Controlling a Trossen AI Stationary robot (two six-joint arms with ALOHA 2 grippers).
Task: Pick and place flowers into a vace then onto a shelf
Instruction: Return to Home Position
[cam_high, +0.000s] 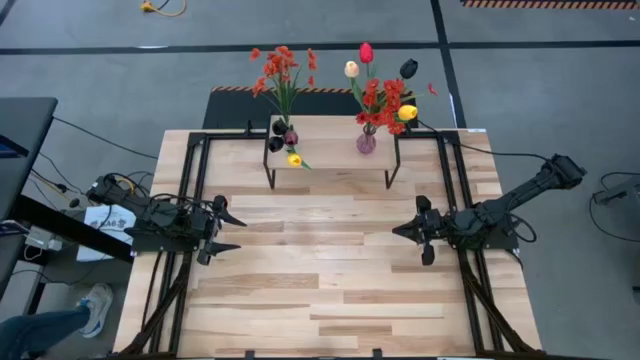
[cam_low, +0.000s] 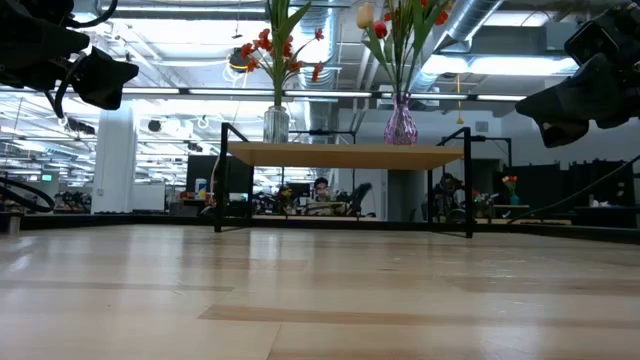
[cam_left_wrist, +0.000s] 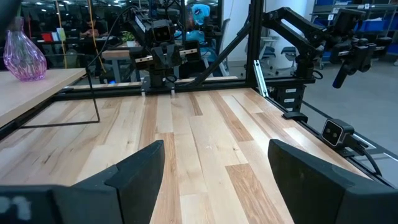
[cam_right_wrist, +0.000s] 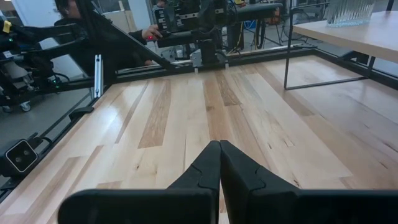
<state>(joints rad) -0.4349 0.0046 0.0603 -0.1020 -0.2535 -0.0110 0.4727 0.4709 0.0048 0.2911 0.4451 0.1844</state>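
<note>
**Step in hand (judged):** return of both arms to home; placement appears complete.

**Claws:**
- The left claw (cam_high: 228, 231) has its fingers spread wide and holds nothing.
- The right claw (cam_high: 400, 230) has its fingers pressed together with nothing between them.
- They face each other across the slatted table (cam_high: 330, 300), well apart.

**Task items:**
- The shelf (cam_high: 330, 143) stands beyond the gap between the claws, well apart from each, toward the table's far edge.
- On it are a clear vase (cam_high: 288, 135) on the left claw's side and a purple vase (cam_high: 366, 141) on the right claw's side. Both are upright and both carry flowers (cam_high: 283, 68).

**Recommendation:**
- Draw each arm back along its own side, away from the shelf legs.
- Do not swing toward the shelf, since the stems lean outward.
- Keep the claws from converging.

**Markings:** No brand, label or writing is readable. There is only striped hazard tape (cam_high: 550, 4) on the floor.
</note>
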